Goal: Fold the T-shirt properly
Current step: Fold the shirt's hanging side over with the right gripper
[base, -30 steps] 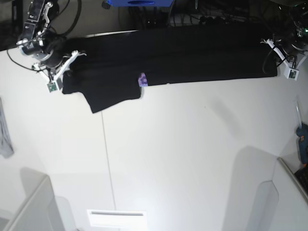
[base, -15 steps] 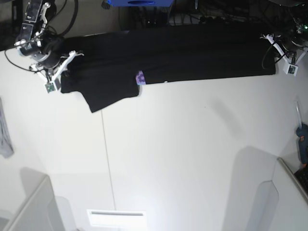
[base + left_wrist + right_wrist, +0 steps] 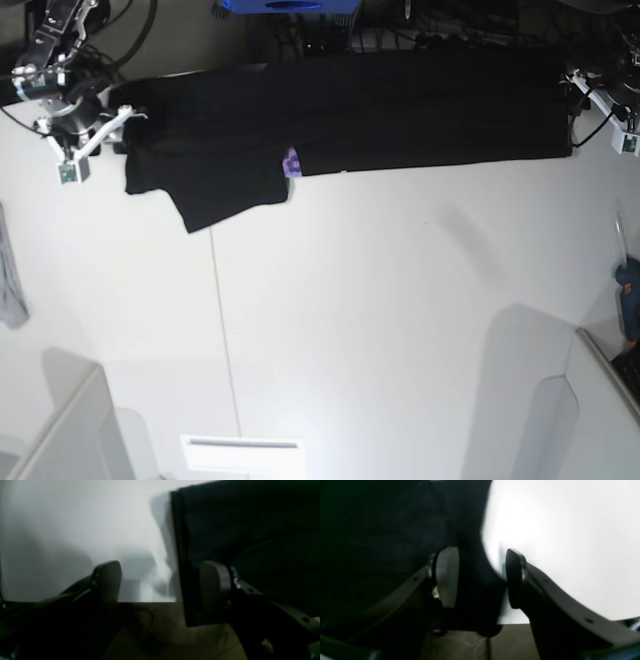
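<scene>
The black T-shirt (image 3: 380, 110) lies as a long folded band along the table's far edge. One sleeve (image 3: 225, 200) sticks out toward me at its left end, and a scrap of purple print (image 3: 292, 163) shows. My right gripper (image 3: 112, 128) is at the band's left end. In its wrist view the right gripper (image 3: 481, 577) is open, with loose black cloth (image 3: 475, 592) between the fingers. My left gripper (image 3: 578, 90) is at the band's right end. In its wrist view the left gripper (image 3: 162, 582) is open, and the shirt's edge (image 3: 180, 555) lies beside one finger (image 3: 215, 585).
A small grey cloth (image 3: 10, 285) hangs at the table's left edge. A blue tool (image 3: 628, 300) lies at the right edge. Grey bins stand at the near left (image 3: 60, 430) and near right (image 3: 600, 420). A blue box (image 3: 290, 5) and cables sit behind the table.
Both grippers have gone from shut to open, letting the shirt's ends go. Both arms have drawn outward and back. The shirt's band has stayed about where it was.
</scene>
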You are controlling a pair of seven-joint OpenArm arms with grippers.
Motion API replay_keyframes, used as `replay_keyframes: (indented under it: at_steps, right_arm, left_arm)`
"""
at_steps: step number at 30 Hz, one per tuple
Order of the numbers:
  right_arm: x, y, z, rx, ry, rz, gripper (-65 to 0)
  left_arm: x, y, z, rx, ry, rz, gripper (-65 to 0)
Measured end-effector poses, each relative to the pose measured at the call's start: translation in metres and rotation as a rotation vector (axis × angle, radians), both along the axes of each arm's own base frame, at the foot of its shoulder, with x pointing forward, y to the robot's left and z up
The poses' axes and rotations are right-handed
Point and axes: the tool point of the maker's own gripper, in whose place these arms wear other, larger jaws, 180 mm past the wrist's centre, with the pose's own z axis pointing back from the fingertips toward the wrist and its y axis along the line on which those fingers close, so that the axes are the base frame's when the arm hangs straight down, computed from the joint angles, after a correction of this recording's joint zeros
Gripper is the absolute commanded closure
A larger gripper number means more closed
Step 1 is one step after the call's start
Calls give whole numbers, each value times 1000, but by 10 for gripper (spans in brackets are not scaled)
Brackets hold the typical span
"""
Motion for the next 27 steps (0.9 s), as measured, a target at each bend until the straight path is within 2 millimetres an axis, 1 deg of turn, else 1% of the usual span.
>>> replay_keyframes:
  at_steps: [3, 5, 6, 7, 9, 10, 12, 13, 14, 15, 18, 20, 25, 27]
  right_arm:
    - [9, 7, 10, 0, -38, 40, -290]
    - [17, 8, 14, -3, -57, 42, -291]
    - [23, 11, 17, 0, -69, 51, -291]
    - [29, 16, 18, 0, -76, 70, -291]
    - [44, 35, 22, 17, -102, 131, -290]
    - [52, 45, 25, 25, -116, 160, -290]
    - [70, 64, 28, 63, -139, 205, -288]
    - [77, 69, 24, 74, -112, 218, -287]
    - [83, 67, 18, 68, -75, 219, -285]
    - [94, 67, 15, 76, -65, 214, -285]
    - [117, 69, 5, 114, -41, 211, -285]
    - [126, 75, -3, 158, -28, 211, -285]
    - [132, 81, -31, 197, 68, 228, -285]
    - [133, 83, -40, 201, 88, 235, -284]
  left_arm:
    - [-2, 8, 5, 15, -10, 23, -471]
    - [2, 12, 12, 28, -36, 35, -469]
    - [4, 15, 16, 36, -51, 43, -467]
    - [5, 17, 19, 40, -64, 50, -451]
    - [3, 19, 20, 46, -64, 56, -372]
    - [2, 19, 20, 47, -58, 58, -318]
    - [4, 19, 20, 45, -65, 56, -178]
    - [5, 20, 21, 48, -69, 59, -104]
    - [7, 20, 22, 48, -76, 60, -26]
    - [8, 20, 23, 46, -81, 59, 0]
    - [6, 19, 22, 45, -77, 59, 0]
    - [6, 20, 22, 48, -74, 62, 0]
    - [-2, 35, 31, 75, -94, 112, 0]
    - [-2, 37, 33, 78, -97, 116, 0]
